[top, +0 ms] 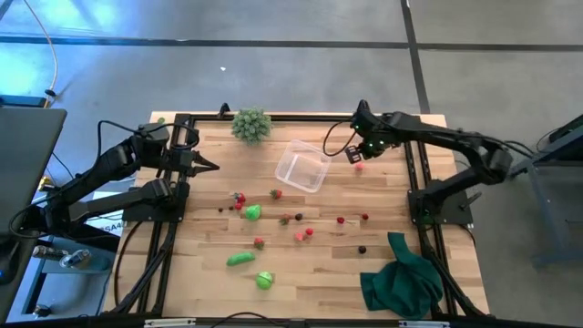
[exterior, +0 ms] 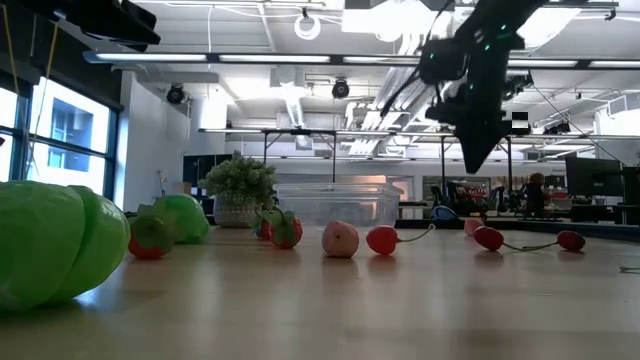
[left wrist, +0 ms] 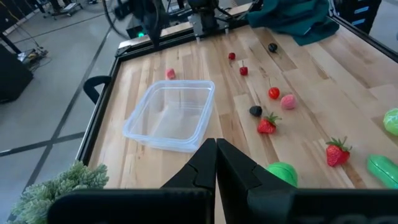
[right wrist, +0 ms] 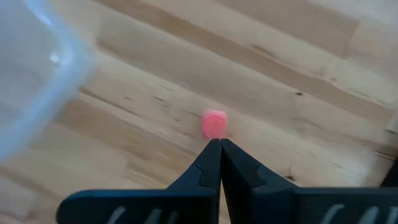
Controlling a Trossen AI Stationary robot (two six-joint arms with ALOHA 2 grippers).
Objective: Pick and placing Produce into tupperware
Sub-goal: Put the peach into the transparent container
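Tupperware empty; all produce, including a pink berry, on the bench; right gripper closed, empty, above berry; left gripper closed, waiting.

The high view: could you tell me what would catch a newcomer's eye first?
Toy produce lies scattered over the wooden table, with the clear tupperware empty near the far edge. The right gripper, shut, hangs above a pink piece beside it; a dark green cloth is crumpled at the near right corner.

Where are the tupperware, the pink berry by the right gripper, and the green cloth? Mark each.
tupperware [top: 303, 166], high view, clear floor.
pink berry [right wrist: 214, 123], right wrist view, its top.
green cloth [top: 402, 279], high view, middle fold.
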